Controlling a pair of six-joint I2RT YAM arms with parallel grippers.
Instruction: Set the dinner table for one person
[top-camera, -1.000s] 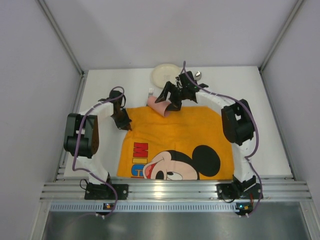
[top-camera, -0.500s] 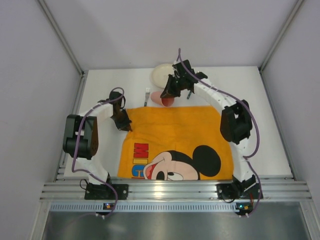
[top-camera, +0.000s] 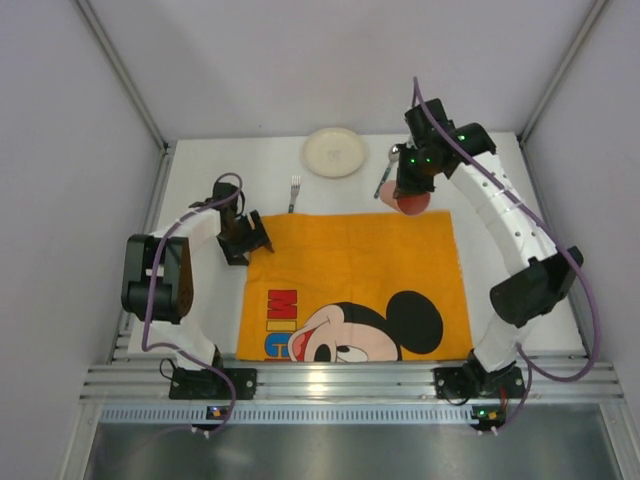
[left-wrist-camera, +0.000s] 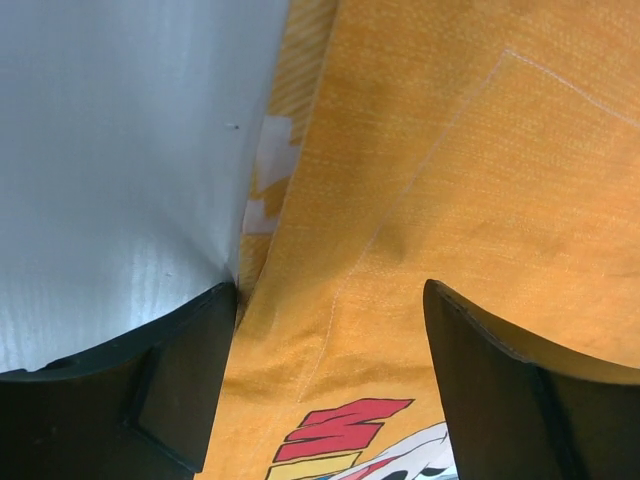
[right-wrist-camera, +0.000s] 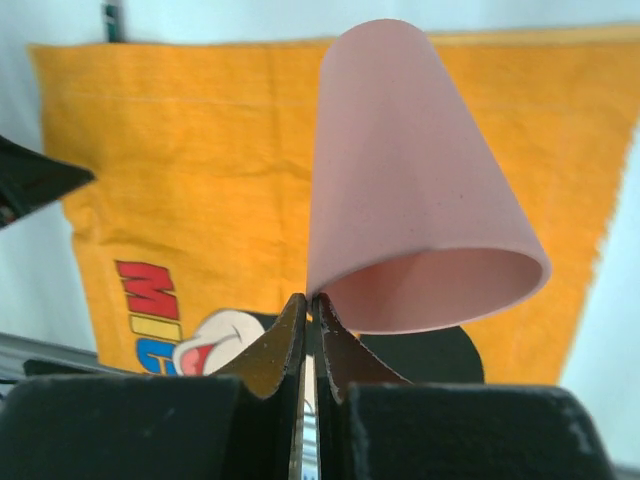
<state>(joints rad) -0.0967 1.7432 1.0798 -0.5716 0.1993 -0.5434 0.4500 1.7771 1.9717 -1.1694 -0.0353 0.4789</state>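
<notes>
My right gripper (top-camera: 404, 188) is shut on the rim of a pink cup (top-camera: 413, 203) and holds it in the air above the far right corner of the orange Mickey Mouse placemat (top-camera: 350, 270). In the right wrist view the jaws (right-wrist-camera: 315, 303) pinch the wall of the cup (right-wrist-camera: 410, 180), which lies tilted with its mouth towards the camera. My left gripper (top-camera: 256, 240) stands open low over the mat's far left corner, with only cloth (left-wrist-camera: 450, 180) between its fingers (left-wrist-camera: 185, 380). The mat lies flat on the white dinner table (top-camera: 200, 170).
A cream plate (top-camera: 335, 152) sits at the table's far edge. A fork (top-camera: 294, 192) lies left of it, just beyond the mat. A spoon (top-camera: 385, 170) lies to its right, beside the right gripper. Grey walls close in both sides.
The right gripper shut on the pink cup, lifted it and carried it from the mat's far middle to the far right corner. The left gripper opened and let go of the mat's corner.
</notes>
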